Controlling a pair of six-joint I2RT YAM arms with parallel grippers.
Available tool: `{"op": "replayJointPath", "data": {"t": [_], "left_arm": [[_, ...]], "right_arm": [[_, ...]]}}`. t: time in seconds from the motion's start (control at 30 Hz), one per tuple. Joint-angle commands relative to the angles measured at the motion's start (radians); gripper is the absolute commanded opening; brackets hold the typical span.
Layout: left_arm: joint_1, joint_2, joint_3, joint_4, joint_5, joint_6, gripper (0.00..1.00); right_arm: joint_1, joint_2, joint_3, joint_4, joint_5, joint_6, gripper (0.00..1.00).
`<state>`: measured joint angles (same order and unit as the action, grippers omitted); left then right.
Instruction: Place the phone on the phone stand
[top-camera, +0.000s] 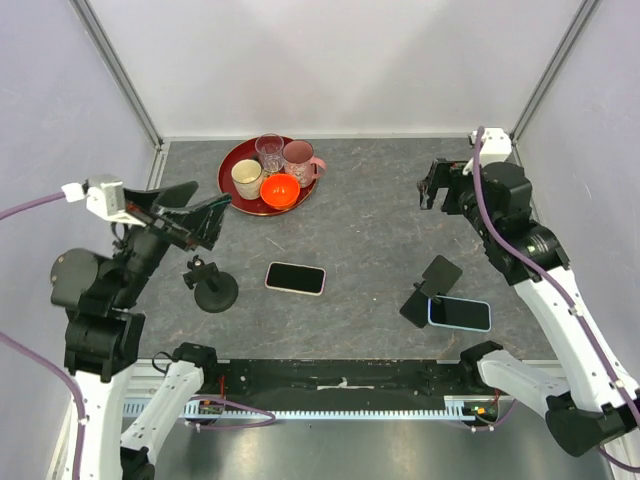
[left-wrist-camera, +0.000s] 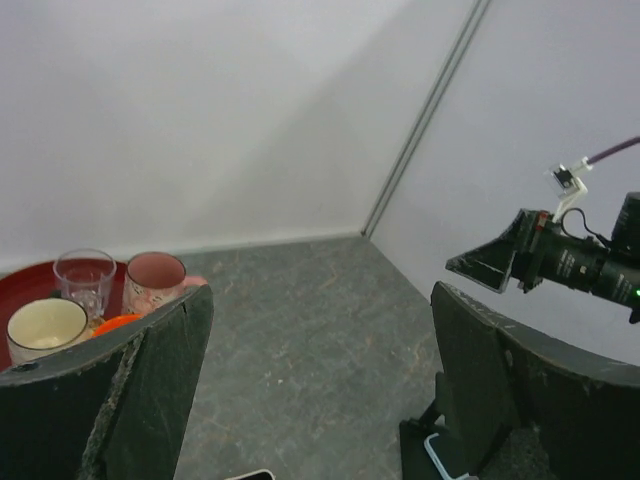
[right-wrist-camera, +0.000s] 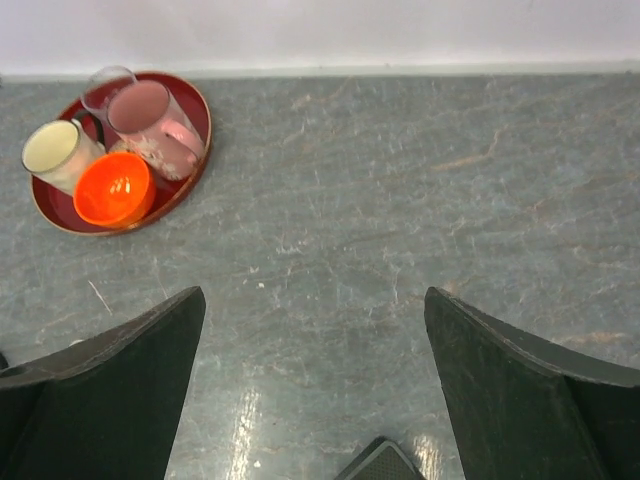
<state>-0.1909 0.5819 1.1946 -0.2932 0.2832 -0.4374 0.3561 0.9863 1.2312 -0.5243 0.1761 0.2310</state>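
While left pincer (top-camera: 200, 212) and right pincer (top-camera: 433, 186) gape empty, phone (top-camera: 295, 277) flat between them, untouched

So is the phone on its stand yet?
Not yet, nothing is done. One phone lies flat in the middle of the table, and a blue phone lies flat by the stand. Nothing is in hand either: the left claw and right claw are open and empty, up off the table. Still to do: grab a phone and set it on the stand.
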Motion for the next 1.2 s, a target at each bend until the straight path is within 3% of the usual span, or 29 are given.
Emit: {"op": "replayJointPath", "data": {"t": [0.0,0.1,0.23,0.33,0.37,0.4,0.5,0.63,0.8,0.97,1.07,1.17], "left_arm": [[0.007,0.091,-0.007,-0.090,0.158,0.014,0.96],[0.005,0.150,-0.016,-0.141,0.232,0.019,0.93],[0.007,0.187,-0.072,-0.162,0.310,0.011,0.91],[0.007,0.194,-0.108,-0.156,0.361,-0.009,0.90],[0.007,0.193,-0.118,-0.147,0.370,-0.014,0.90],[0.007,0.188,-0.128,-0.144,0.378,-0.015,0.90],[0.007,0.168,-0.177,-0.117,0.382,-0.021,0.91],[0.005,0.177,-0.207,-0.095,0.418,-0.041,0.91],[0.005,0.176,-0.222,-0.077,0.456,-0.057,0.91],[0.007,0.162,-0.253,-0.049,0.461,-0.060,0.91],[0.005,0.168,-0.277,-0.015,0.479,-0.073,0.91],[0.005,0.182,-0.291,0.006,0.504,-0.089,0.90]], "right_arm": [[0.003,0.095,-0.002,-0.054,-0.082,0.034,0.98],[0.003,0.103,-0.058,-0.034,-0.206,0.066,0.98],[0.003,0.083,-0.183,-0.008,-0.173,0.151,0.98],[0.003,0.074,-0.220,-0.063,0.075,0.252,0.98],[0.001,0.074,-0.223,-0.130,0.249,0.308,0.98],[-0.003,0.075,-0.223,-0.172,0.329,0.396,0.98],[-0.060,0.081,-0.242,-0.267,0.410,0.467,0.98],[-0.160,0.058,-0.320,-0.278,0.358,0.482,0.98],[-0.172,0.006,-0.366,-0.316,0.309,0.527,0.98],[-0.157,-0.037,-0.377,-0.333,0.085,0.417,0.98],[-0.157,-0.142,-0.387,-0.316,0.034,0.352,0.98],[-0.157,-0.121,-0.415,-0.310,-0.125,0.302,0.98]]}}
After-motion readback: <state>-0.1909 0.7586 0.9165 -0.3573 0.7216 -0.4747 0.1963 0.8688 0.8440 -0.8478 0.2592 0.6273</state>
